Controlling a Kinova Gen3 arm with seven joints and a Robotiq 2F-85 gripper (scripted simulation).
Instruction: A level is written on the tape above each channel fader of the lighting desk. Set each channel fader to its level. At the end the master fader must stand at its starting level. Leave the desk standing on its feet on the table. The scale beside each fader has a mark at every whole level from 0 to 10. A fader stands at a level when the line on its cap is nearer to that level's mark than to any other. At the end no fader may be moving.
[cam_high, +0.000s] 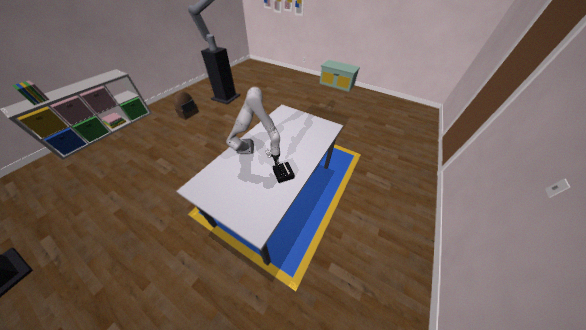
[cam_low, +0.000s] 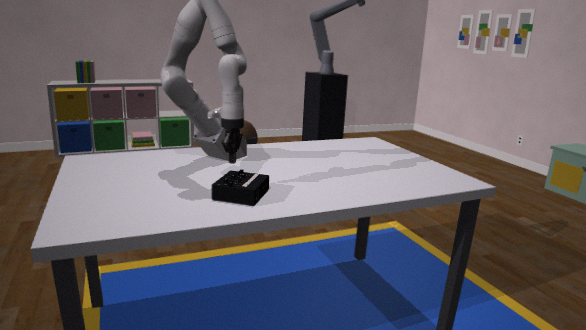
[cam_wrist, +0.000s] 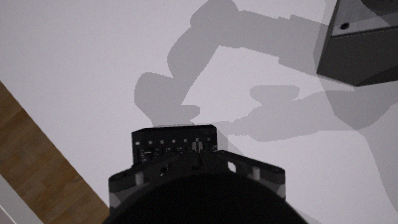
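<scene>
While tool (cam_low: 232, 159) closed empty, hangs above lighting desk (cam_low: 240, 188).

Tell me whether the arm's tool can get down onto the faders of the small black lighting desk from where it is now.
Probably yes. The shut tool hangs just above the black lighting desk near its back edge, with nothing between them on the white table.

One desk (cam_low: 240, 187), one table (cam_low: 150, 210).
</scene>
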